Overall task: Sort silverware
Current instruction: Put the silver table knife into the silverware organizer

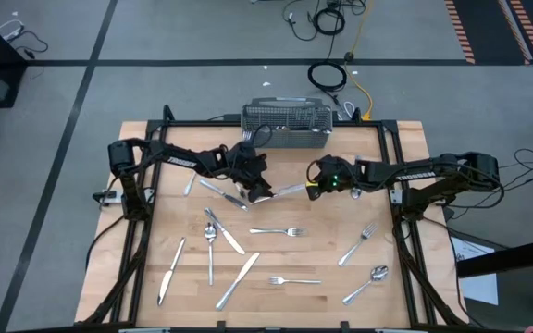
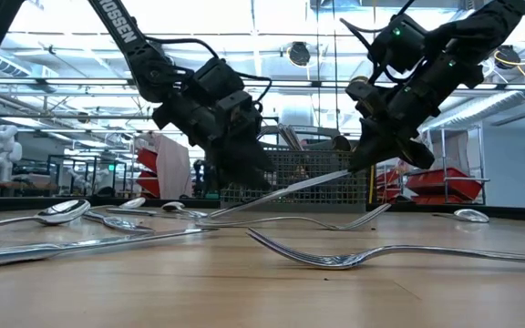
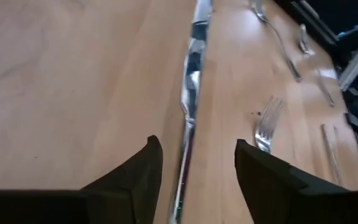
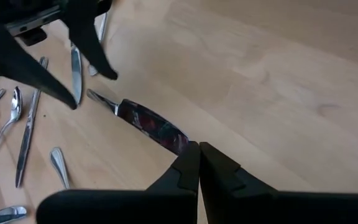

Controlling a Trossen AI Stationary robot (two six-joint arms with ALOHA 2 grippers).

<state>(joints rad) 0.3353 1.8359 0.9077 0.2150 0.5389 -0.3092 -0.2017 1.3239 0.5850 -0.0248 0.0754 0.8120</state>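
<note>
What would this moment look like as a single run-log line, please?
left gripper: open, straddling table knife | right gripper: shut on table knife's other end | wire-mesh basket: behind | handover state: unclear

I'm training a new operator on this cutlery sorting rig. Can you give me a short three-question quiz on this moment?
1. True or false: the right gripper is shut on one end of a table knife.
2. How do the left gripper fingers stand? A) spread, with the knife running between them B) pressed flat together C) clamped on a spoon
3. Fill in: the wire basket sits at the ___ edge of the table, away from the loose forks and spoons.

Key: 1 true; 2 A; 3 far
</note>
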